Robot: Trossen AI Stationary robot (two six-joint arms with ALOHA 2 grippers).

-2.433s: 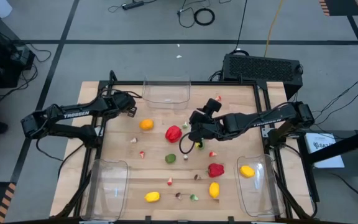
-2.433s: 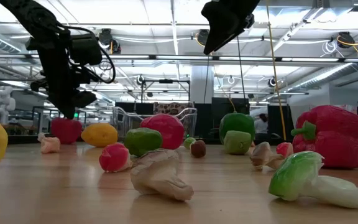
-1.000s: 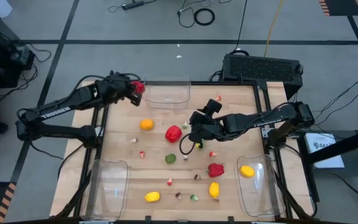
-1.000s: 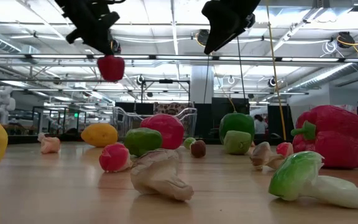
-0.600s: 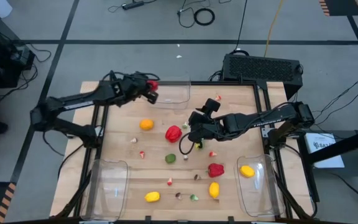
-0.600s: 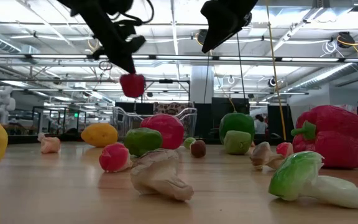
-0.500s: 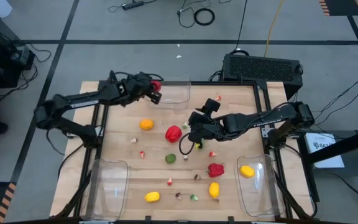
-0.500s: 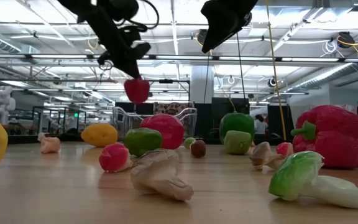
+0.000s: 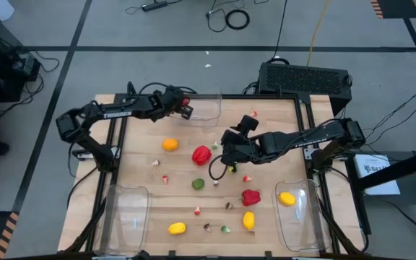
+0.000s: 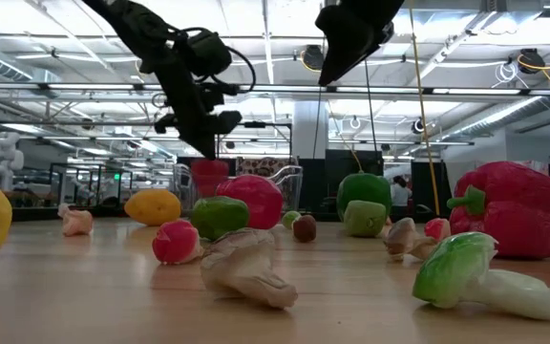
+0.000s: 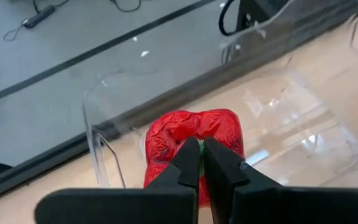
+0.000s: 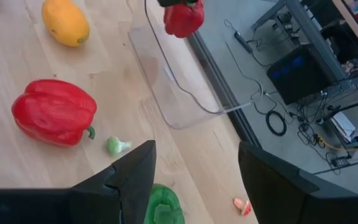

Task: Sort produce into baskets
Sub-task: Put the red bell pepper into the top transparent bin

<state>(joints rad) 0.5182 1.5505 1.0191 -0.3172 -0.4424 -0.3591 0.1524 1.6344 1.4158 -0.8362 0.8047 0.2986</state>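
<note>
Above the far clear bin, left end effector grips a red pepper (stem seemingly up).

three clear bins sit on the bench: one at the far edge, one at the near left corner, one at the near right corner. red peppers, three: one held over the far bin, one mid-bench, one nearer the right bin. yellow lemons, three, the last inside the right bin. one orange fruit. one green pepper. several tiny bits lie scattered; their exact count is unclear.
</note>
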